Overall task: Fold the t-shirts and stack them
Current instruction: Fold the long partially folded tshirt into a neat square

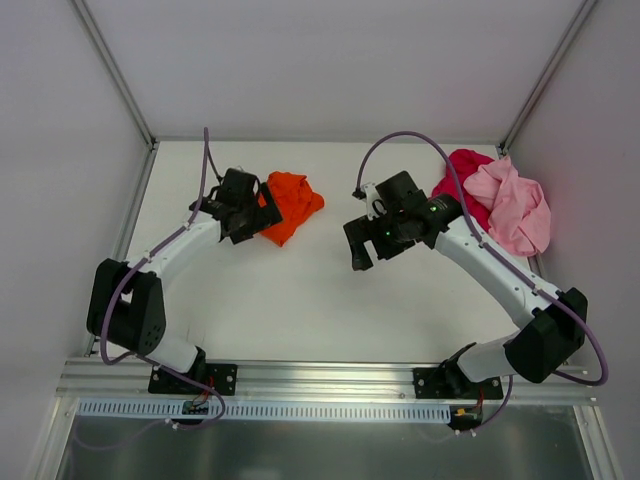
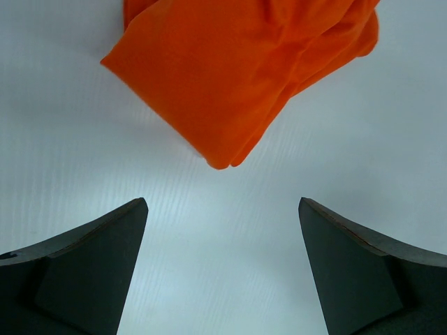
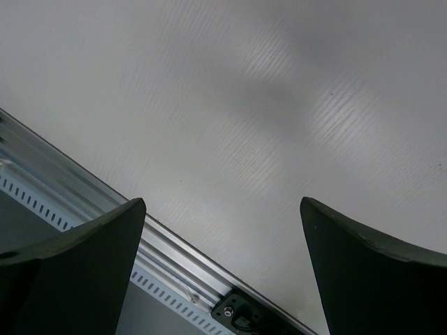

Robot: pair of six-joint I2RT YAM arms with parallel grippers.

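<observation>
A: Where are the shirts found?

B: The orange shirt (image 1: 290, 205) is seen bunched at the back left of the worktop (image 1: 300, 300), just ahead of the left pincer (image 2: 223, 206) and not touched by it. The pink shirt (image 1: 515, 205) is heaped partly over the red shirt (image 1: 462, 175) at the back right.

A: How are the pincers held?

B: Both are spread wide and empty. The right pincer (image 1: 358, 255) is hung over bare worktop, apart from that heap.

A: How is the step best done?

B: Nothing is judged folded yet. The orange shirt's near corner should be pinched through one layer only, lifted and drawn to the middle to be laid flat. The far edge is best pinned by the right pincer.
</observation>
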